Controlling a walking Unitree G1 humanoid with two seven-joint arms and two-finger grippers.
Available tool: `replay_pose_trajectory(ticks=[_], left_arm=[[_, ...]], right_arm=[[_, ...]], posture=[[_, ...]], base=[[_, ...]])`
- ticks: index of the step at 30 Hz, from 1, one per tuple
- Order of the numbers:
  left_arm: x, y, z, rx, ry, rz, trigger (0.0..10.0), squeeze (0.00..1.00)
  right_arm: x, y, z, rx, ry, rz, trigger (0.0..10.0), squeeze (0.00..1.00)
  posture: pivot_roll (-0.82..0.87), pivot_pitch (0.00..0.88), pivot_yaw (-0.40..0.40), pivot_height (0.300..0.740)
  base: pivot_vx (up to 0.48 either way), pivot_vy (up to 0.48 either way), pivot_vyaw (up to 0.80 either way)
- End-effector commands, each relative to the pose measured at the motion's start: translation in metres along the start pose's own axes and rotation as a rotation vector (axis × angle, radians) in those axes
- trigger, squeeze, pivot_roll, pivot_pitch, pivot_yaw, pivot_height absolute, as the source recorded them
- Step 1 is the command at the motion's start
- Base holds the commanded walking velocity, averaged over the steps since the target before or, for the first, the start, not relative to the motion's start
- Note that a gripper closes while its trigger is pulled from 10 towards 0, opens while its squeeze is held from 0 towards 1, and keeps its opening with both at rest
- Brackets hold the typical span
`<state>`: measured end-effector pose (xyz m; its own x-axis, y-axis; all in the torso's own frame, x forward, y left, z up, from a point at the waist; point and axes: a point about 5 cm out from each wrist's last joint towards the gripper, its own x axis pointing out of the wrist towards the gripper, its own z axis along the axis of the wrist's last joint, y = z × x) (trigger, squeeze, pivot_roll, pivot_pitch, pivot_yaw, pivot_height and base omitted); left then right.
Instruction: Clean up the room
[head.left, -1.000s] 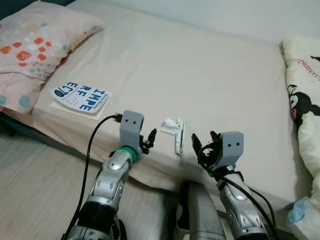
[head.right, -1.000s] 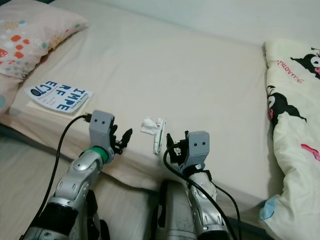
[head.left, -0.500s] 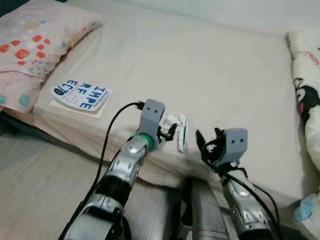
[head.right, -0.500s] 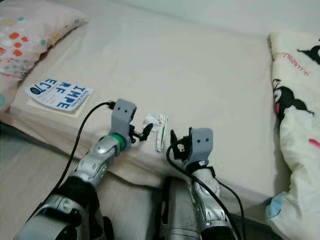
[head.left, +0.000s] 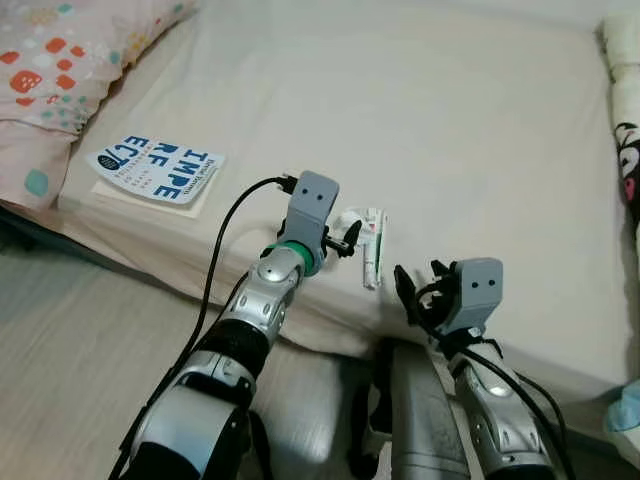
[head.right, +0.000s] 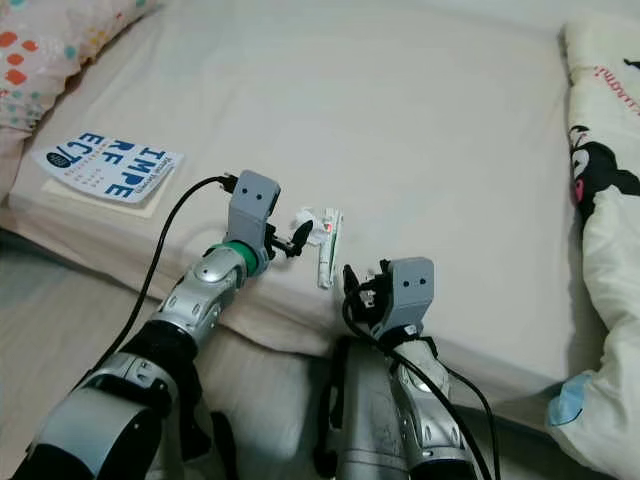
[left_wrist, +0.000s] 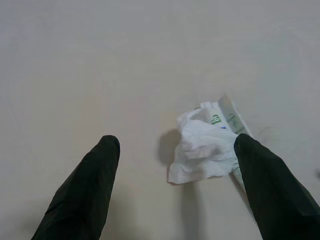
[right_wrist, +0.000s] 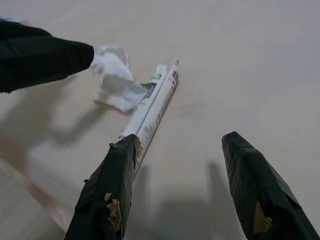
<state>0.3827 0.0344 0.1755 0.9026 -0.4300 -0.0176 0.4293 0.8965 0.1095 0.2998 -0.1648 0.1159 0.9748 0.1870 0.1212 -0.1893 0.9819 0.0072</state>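
Observation:
A crumpled white tissue (head.left: 351, 219) lies on the beige bed sheet (head.left: 460, 120) near the front edge. A long white wrapped tube (head.left: 373, 250) with green print lies right beside it. My left gripper (head.left: 345, 238) is stretched out to the tissue, open, with one finger (left_wrist: 260, 175) close beside the tissue (left_wrist: 202, 147) and the other finger (left_wrist: 90, 180) well off it. My right gripper (head.left: 415, 295) hangs open at the bed's edge, a little short of the tube (right_wrist: 150, 112), with nothing between its fingers.
A blue and white book (head.left: 155, 175) lies on a paper at the bed's left front corner, below a pink patterned pillow (head.left: 60, 60). A cartoon-print blanket (head.right: 610, 200) is heaped along the right side. Grey floor (head.left: 90, 330) runs in front of the bed.
My left arm has reached forward from the bed's edge up to the tissue. The camera has tilted down and closer. The right gripper has moved down.

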Motion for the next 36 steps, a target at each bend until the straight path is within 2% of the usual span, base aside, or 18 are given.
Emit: replay_pose_trajectory(ticks=[1, 5, 8, 14, 15, 16, 17, 20, 21, 23, 24, 25, 27, 28, 36], left_arm=[[0.003, -0.009, -0.003, 0.000, 0.014, -0.029, 10.0, 0.00], [0.005, -0.012, 0.000, -0.003, 0.011, -0.038, 10.0, 0.00], [0.010, -0.020, 0.011, -0.018, -0.011, -0.065, 10.0, 0.00], [0.015, -0.028, 0.021, -0.034, -0.032, -0.091, 10.0, 0.00], [0.016, -0.030, 0.023, -0.032, -0.038, -0.099, 9.6, 0.00], [0.016, -0.030, 0.023, -0.032, -0.038, -0.099, 9.6, 0.00], [0.017, -0.036, 0.024, -0.023, -0.037, -0.114, 7.0, 0.00], [0.017, -0.038, 0.025, -0.022, -0.037, -0.121, 7.0, 0.00], [0.018, -0.042, 0.026, -0.026, -0.039, -0.135, 6.4, 0.00], [0.018, -0.045, 0.026, -0.027, -0.042, -0.147, 6.4, 0.00], [0.018, -0.048, 0.027, -0.025, -0.046, -0.157, 4.5, 0.00], [0.019, -0.050, 0.028, -0.024, -0.049, -0.163, 1.3, 0.00], [0.019, -0.052, 0.028, -0.023, -0.053, -0.166, 1.3, 0.00], [0.019, -0.053, 0.029, -0.026, -0.053, -0.161, 0.0, 0.00], [0.020, -0.048, 0.033, -0.035, -0.070, -0.123, 0.0, 0.00]], right_arm=[[-0.012, -0.004, -0.006, 0.000, 0.036, -0.021, 10.0, 0.00], [-0.015, -0.007, -0.004, -0.002, 0.033, -0.036, 10.0, 0.00], [-0.028, -0.019, 0.000, -0.017, 0.023, -0.110, 10.0, 0.00], [-0.042, -0.031, 0.003, -0.029, 0.025, -0.168, 10.0, 0.00], [-0.045, -0.031, 0.003, -0.032, 0.026, -0.174, 10.0, 0.00], [-0.045, -0.031, 0.003, -0.032, 0.026, -0.174, 10.0, 0.00], [-0.050, -0.030, 0.004, -0.034, 0.033, -0.184, 10.0, 0.00], [-0.053, -0.030, 0.005, -0.034, 0.035, -0.187, 10.0, 0.00], [-0.056, -0.029, 0.004, -0.034, 0.041, -0.191, 10.0, 0.00], [-0.059, -0.028, 0.004, -0.033, 0.047, -0.195, 10.0, 0.00], [-0.062, -0.028, 0.004, -0.033, 0.054, -0.200, 10.0, 0.00], [-0.064, -0.028, 0.004, -0.032, 0.060, -0.203, 10.0, 0.00], [-0.066, -0.028, 0.003, -0.032, 0.064, -0.205, 10.0, 0.00], [-0.066, -0.028, 0.003, -0.031, 0.067, -0.207, 10.0, 0.00], [-0.063, -0.025, 0.005, -0.028, 0.074, -0.205, 10.0, 0.00]], posture=[[-0.08, 0.430, 0.059, 0.567], [-0.08, 0.434, 0.061, 0.567], [-0.10, 0.474, 0.076, 0.567], [-0.12, 0.505, 0.086, 0.567], [-0.13, 0.508, 0.087, 0.567], [-0.13, 0.508, 0.087, 0.567], [-0.15, 0.527, 0.092, 0.567], [-0.15, 0.532, 0.091, 0.567], [-0.16, 0.540, 0.093, 0.567], [-0.16, 0.543, 0.094, 0.567], [-0.16, 0.548, 0.096, 0.567], [-0.16, 0.548, 0.096, 0.567], [-0.16, 0.551, 0.096, 0.567], [-0.16, 0.551, 0.096, 0.567], [-0.16, 0.544, 0.091, 0.567]], base=[[0.000, 0.000, 0.00], [0.000, 0.000, 0.00], [0.000, 0.000, 0.00], [0.000, 0.000, 0.00], [0.000, 0.000, 0.00], [0.000, 0.000, 0.00], [0.000, 0.000, 0.00], [0.000, 0.000, 0.00], [0.000, 0.000, 0.00], [0.000, 0.000, 0.00], [0.000, 0.000, 0.00], [0.000, 0.000, 0.00], [0.000, 0.000, 0.00], [0.000, 0.000, 0.00], [0.000, 0.000, 0.00]])
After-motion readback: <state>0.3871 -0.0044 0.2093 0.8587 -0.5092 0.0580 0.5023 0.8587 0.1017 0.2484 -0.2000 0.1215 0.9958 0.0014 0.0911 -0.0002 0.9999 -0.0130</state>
